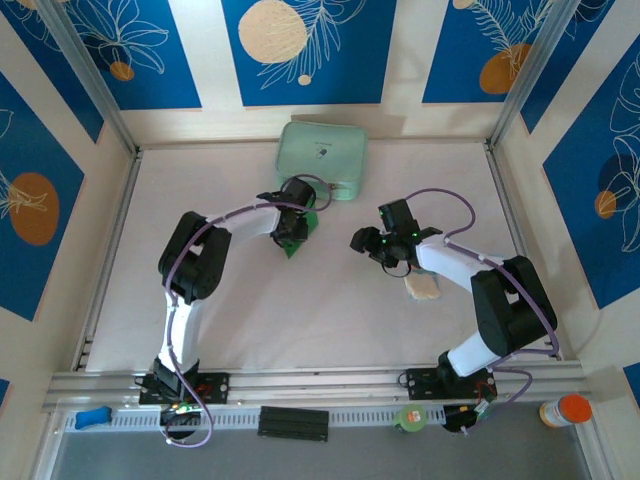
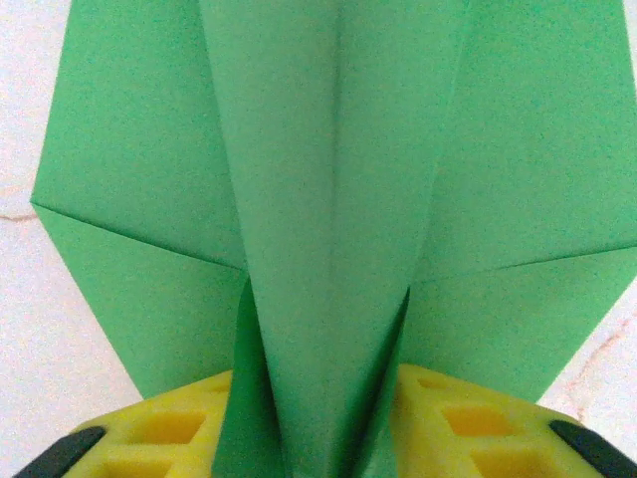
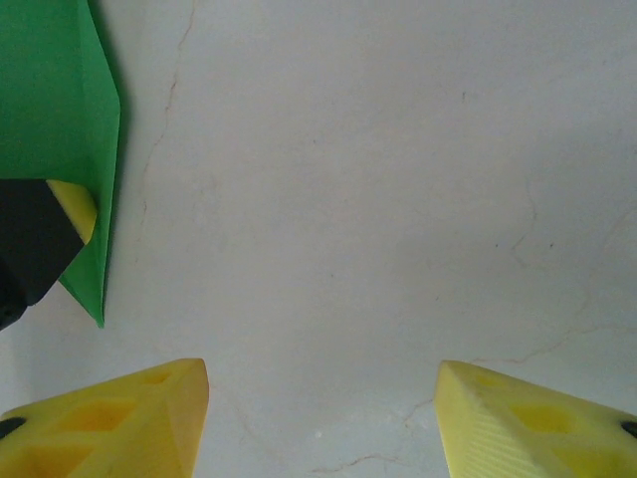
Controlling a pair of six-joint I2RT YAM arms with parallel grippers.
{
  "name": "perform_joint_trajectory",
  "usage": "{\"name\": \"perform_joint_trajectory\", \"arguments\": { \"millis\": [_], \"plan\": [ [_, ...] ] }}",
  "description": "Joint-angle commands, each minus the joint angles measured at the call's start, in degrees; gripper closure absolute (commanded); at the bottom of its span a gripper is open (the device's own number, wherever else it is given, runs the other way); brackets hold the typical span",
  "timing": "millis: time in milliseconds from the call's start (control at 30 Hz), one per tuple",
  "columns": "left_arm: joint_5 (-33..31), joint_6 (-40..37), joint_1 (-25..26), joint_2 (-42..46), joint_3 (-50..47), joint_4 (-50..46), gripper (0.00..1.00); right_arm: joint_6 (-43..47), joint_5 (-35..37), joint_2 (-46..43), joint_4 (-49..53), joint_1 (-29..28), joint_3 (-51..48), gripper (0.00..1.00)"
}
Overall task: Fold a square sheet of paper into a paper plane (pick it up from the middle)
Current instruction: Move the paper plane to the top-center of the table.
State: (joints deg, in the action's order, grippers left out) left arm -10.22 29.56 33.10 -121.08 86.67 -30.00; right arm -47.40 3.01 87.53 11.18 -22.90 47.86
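Since the paper plane [image 2: 338, 199] looks thin, light and springy, pinch its keel between the left hand's [image 2: 318, 433] fingers [image 2: 169, 433], grip unclear; right hand [image 3: 318, 418] gapes empty.

1 green paper plane [image 2: 318, 199], 1 mint pouch [image 1: 322, 158], 1 orange-cap btl [image 1: 566, 410]

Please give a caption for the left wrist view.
Creased green paper plane between the yellow fingers of the left gripper.

the paper plane [image 2: 338, 199] is matt, finely grained green paper, sharply creased; the table [image 3: 348, 199] matt, faintly cracked.
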Motion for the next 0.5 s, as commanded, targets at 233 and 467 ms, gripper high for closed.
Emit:
{"name": "perform_joint_trajectory", "arguments": {
  "millis": [233,467],
  "plan": [
    [-1.28,3.93,-0.91,-3.96,1.85,-5.42,0.61,-0.36,-0.56,-1.12,1.21,0.35,-0.26,0.38],
    [-0.03,6.49,-0.87,2.35,3.41,-5.92,0.60,-0.08,-0.45,-0.87,1.56,0.48,0.67,0.38]
  ]
}}
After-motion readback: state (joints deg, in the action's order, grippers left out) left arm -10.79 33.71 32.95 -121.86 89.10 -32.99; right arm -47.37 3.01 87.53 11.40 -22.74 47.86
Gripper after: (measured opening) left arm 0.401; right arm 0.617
